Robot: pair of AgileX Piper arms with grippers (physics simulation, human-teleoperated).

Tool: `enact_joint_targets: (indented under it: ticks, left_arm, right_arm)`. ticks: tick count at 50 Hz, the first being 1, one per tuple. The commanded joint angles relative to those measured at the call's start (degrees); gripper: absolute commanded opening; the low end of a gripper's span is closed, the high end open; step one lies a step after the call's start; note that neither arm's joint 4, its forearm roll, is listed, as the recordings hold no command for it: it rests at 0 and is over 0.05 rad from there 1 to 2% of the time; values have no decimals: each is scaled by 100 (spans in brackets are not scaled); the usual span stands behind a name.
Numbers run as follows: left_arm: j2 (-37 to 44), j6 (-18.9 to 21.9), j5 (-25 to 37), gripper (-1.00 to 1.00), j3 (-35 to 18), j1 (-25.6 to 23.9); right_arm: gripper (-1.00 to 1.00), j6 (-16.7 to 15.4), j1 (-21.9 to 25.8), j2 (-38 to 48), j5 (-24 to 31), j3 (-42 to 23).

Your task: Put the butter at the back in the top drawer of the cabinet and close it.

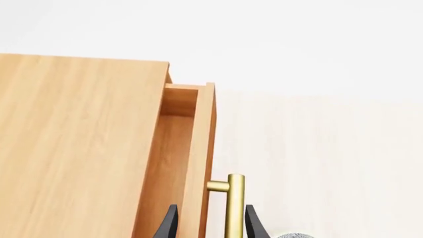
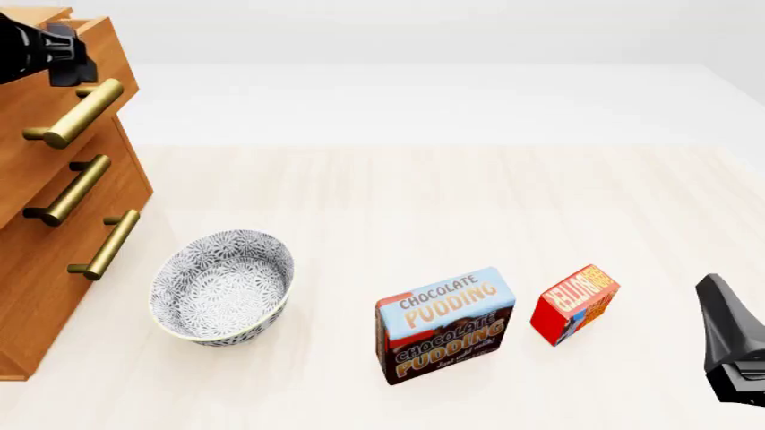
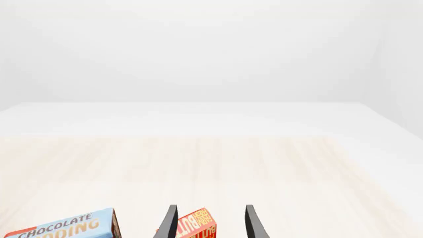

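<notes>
A pale wood-grain worktop (image 2: 418, 197) is seen against plain white surroundings. The top drawer (image 1: 191, 163) of the cabinet (image 2: 36, 269) stands slightly open; its handle (image 1: 235, 208) sits between the spread left tool (image 1: 210, 225). The butter (image 2: 574, 303) lies beside the pudding box (image 2: 445, 324), before the open, empty right tool (image 3: 210, 223) (fingertips only visible).

Front view looks forward and down over the table (image 2: 478, 206) from above. Left wrist view sits close above the cabinet (image 1: 73, 148), looking down along its top drawer (image 1: 198, 158). Right wrist view sits low, facing across the table. It shares the butter (image 3: 196, 225) and pudding box (image 3: 66, 228) with the front view.
</notes>
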Motion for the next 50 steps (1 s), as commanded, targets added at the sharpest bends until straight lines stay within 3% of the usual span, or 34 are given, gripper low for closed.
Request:
enact_joint_targets:
  ticks: [1,50]
  left_arm:
    - [60,0,-61,100,48,6]
    - [233,45,-198,100,191,-16]
  right_arm:
    - [100,0,0,0,0,0]
    - [100,0,0,0,0,0]
